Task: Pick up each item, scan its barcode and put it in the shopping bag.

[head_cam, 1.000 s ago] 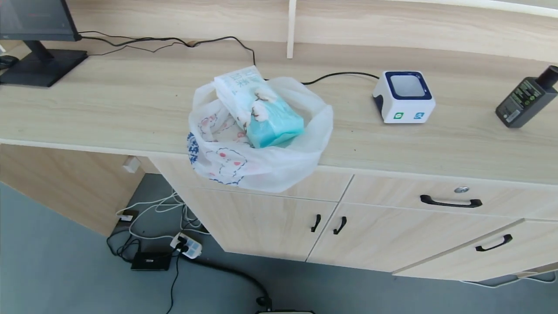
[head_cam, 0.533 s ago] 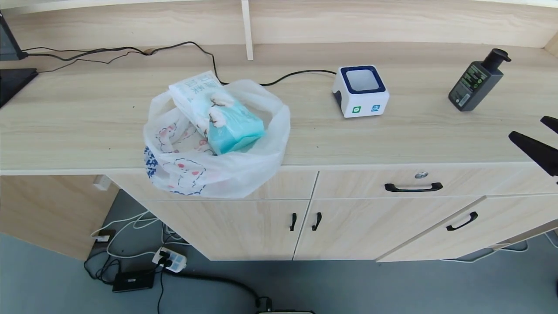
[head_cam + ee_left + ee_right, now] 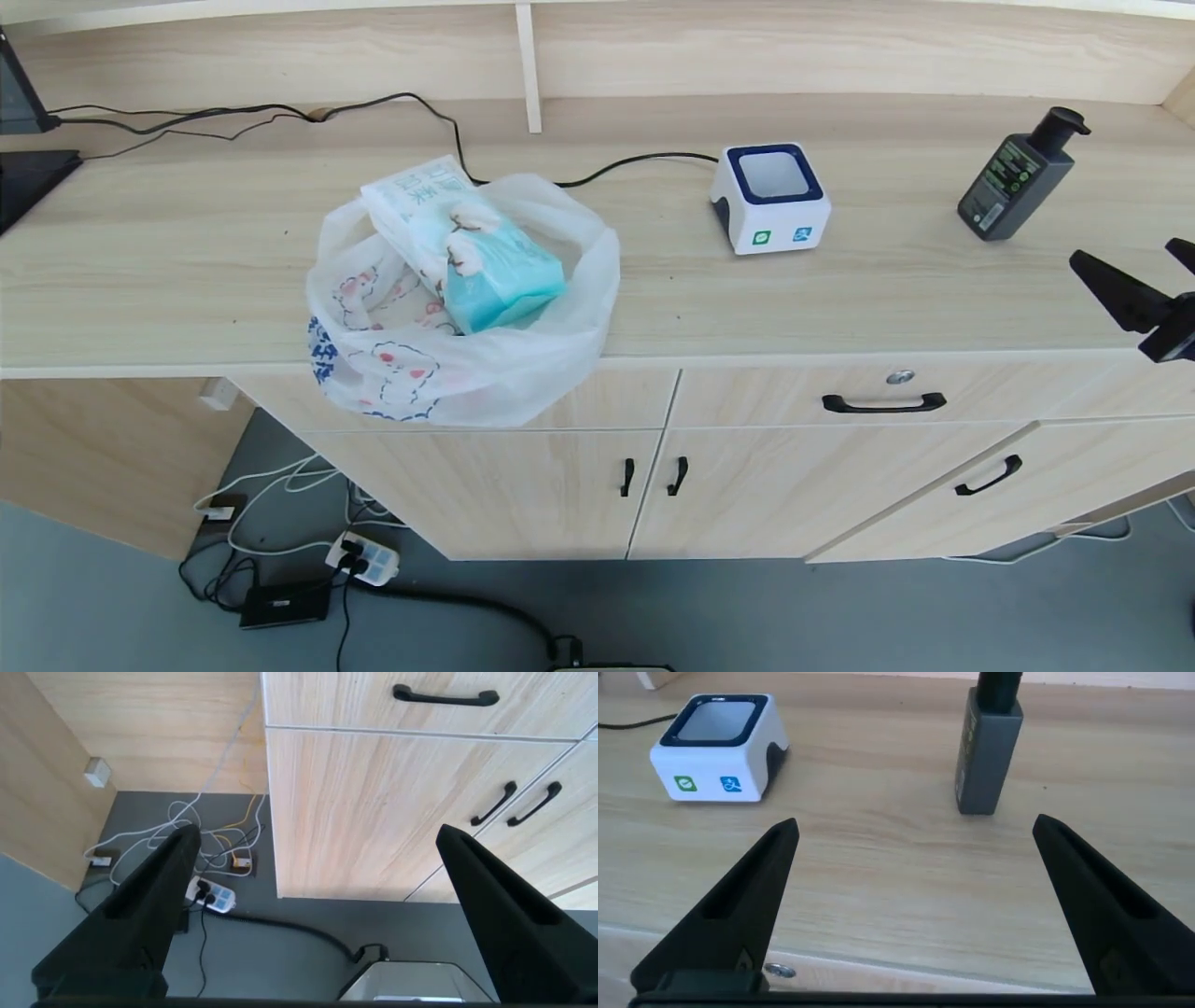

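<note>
1. The dark pump bottle (image 3: 1018,182) was the item left to handle. It stood upright on the surface (image 3: 887,289), ahead of my right tool (image 3: 915,826) and apart from it, roughly in line with the gap between the fingers.
2. The right tool was spread wide and held nothing, hovering at the near edge of the surface and facing the bottle.
3. I judged the step in hand to be the approach for picking up the bottle, with scanning and bagging not yet begun for it.
4. The next move, as I read it, called for carrying the tool forward until the fingers sat either side of the bottle's body, below the pump head, and closing there. A tall, narrow bottle could tip if nudged off-centre.
5. The scanner (image 3: 770,198) sat to the left of the right tool and a little farther back, window facing up, cable running away behind it.
6. Beyond the scanner, well to the tool's left, the shopping bag (image 3: 448,373) slumped open over the surface's front edge. A tissue pack (image 3: 471,247) lay in it, tilted, one end poking above the rim.
7. My left tool (image 3: 318,833) hung below the surface in front of the cabinet doors, fingers wide apart and empty.
</note>
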Available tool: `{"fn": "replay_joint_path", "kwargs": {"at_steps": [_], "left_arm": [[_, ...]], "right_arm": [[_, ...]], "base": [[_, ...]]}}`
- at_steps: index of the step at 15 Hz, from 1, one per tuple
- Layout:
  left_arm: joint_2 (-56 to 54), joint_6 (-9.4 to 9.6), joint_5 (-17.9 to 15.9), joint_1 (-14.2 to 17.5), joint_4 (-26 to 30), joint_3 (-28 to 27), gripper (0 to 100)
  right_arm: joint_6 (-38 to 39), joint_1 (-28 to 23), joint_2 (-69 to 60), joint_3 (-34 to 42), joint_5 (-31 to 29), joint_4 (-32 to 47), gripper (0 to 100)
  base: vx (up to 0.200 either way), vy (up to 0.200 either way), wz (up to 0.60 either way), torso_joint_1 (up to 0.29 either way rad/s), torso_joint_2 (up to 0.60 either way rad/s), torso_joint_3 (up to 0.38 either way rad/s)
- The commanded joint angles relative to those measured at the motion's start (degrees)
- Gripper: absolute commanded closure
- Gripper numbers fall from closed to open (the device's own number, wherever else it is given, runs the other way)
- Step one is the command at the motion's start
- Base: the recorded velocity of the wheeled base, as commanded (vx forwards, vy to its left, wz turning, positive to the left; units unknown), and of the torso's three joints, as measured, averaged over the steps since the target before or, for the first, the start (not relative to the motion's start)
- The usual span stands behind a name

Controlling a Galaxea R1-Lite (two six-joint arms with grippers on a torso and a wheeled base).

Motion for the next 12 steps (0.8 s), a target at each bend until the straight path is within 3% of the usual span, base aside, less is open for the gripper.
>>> {"fn": "replay_joint_path", "kwargs": {"at_steps": [1, 7, 12], "left_arm": [[0.01, 0.03, -0.01, 0.02, -0.01, 0.00, 0], [0.01, 0.03, -0.01, 0.02, -0.28, 0.00, 0], [0.01, 0.03, -0.01, 0.02, -0.37, 0.00, 0]], "right_arm": [[-0.64, -1.55, 4.74, -3.83, -0.03, -0.74, 0], [-0.20, -3.66, 8.43, -4.97, 0.06, -1.36, 0], [0.06, -8.58, 10.98, -6.91, 0.15, -1.36, 0]], "base": [[0.200, 0.000, 0.00, -0.012, -0.01, 0.007], [0.200, 0.000, 0.00, 0.003, 0.00, 0.004], [0.000, 0.000, 0.00, 0.000, 0.00, 0.000]]}}
